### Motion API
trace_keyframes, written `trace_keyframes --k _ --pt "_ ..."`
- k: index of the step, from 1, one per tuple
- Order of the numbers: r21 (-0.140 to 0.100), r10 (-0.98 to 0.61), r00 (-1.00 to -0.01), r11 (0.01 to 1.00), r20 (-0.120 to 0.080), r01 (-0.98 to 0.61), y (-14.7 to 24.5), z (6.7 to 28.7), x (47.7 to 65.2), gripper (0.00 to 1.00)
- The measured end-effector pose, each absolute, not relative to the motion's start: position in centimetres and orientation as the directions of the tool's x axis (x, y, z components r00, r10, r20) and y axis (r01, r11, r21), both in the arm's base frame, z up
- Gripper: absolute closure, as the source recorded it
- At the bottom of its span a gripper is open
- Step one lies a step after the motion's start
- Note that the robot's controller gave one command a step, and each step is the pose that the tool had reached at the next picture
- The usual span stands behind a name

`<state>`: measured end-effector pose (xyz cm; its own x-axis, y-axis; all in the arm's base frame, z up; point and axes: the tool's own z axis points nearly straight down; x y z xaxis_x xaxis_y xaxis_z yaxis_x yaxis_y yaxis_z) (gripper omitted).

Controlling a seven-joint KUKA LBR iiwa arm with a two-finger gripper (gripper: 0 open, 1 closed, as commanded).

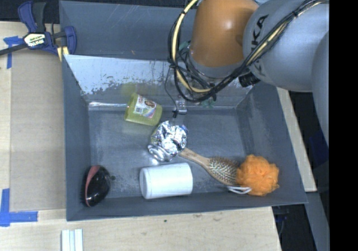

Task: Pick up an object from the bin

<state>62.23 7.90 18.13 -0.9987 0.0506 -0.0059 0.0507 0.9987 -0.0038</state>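
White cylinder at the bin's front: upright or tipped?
Tipped, on its side: the white cylinder lies lengthwise, long curved side facing up, one round end pointing left, beside the hairbrush.

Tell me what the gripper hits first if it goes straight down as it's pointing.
Most likely the crumpled foil ball, lying just below the gripper near the middle. Depth is unclear, so it could instead touch bare bin floor between the foil and the yellow-green jar.
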Motion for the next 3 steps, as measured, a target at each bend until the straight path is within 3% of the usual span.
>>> trace_keyframes --k 1,2,3 --pt "-0.006 0.085 -0.996 0.996 -0.004 0.085 4.3 15.5 59.3 0.0" --pt "-0.008 -0.027 -1.0 1.0 0.0 -0.027 6.8 7.6 61.3 0.0" --pt "-0.005 -0.023 -1.0 1.0 -0.009 -0.023 6.9 8.0 61.5 1.0"
